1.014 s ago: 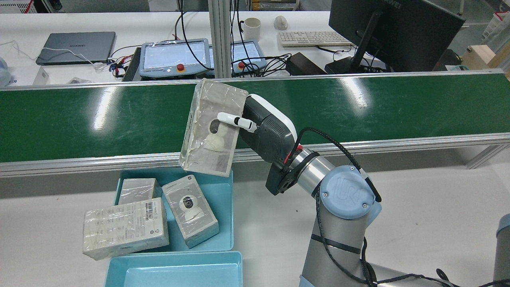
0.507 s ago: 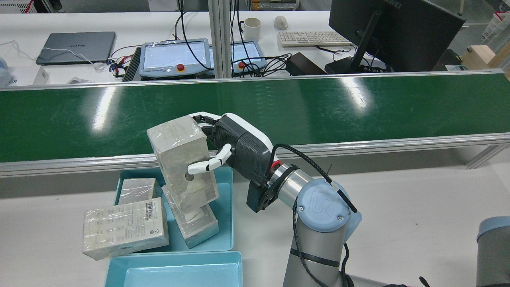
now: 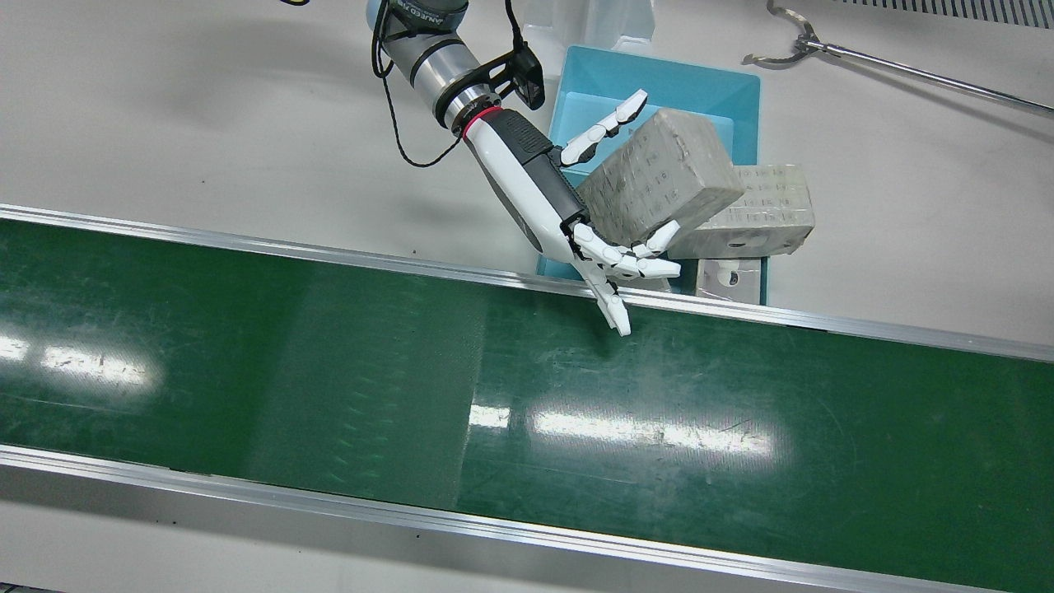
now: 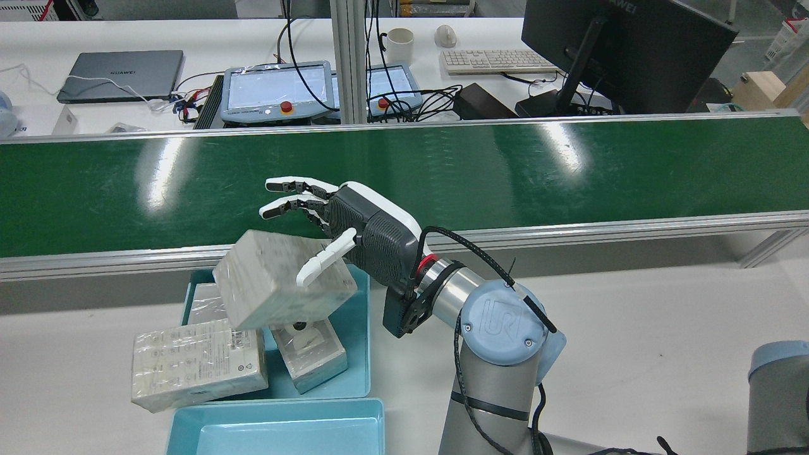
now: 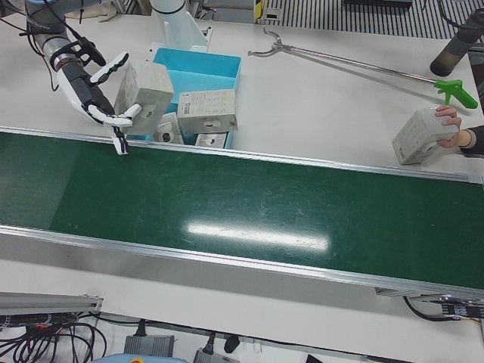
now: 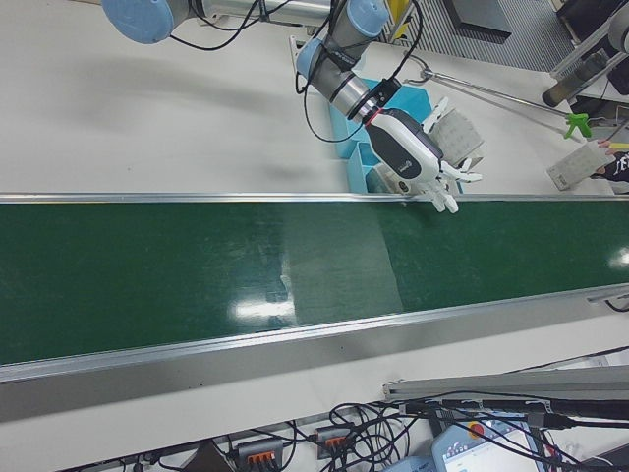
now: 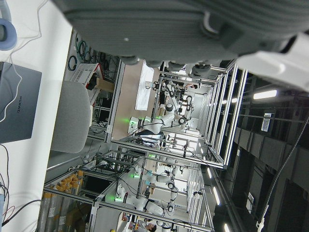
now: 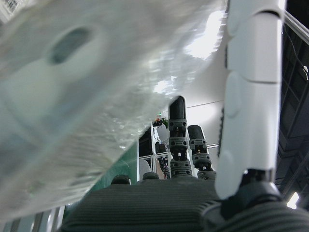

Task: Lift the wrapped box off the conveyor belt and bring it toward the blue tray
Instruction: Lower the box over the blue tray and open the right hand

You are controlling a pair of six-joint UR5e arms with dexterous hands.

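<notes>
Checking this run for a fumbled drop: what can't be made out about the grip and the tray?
- Whether the robot hand actually clamps the wrapped box: the box is motion-blurred in the rear view and out of focus in the right hand view.
- The blue tray floor: covered by the other boxes in every view.

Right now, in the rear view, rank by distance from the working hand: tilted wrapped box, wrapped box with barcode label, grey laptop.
1. Tilted wrapped box: beside the fingers of the hand, above the blue tray.
2. Wrapped box with barcode label: lower left, at the tray's edge.
3. Grey laptop: far left, behind the green belt.
</notes>
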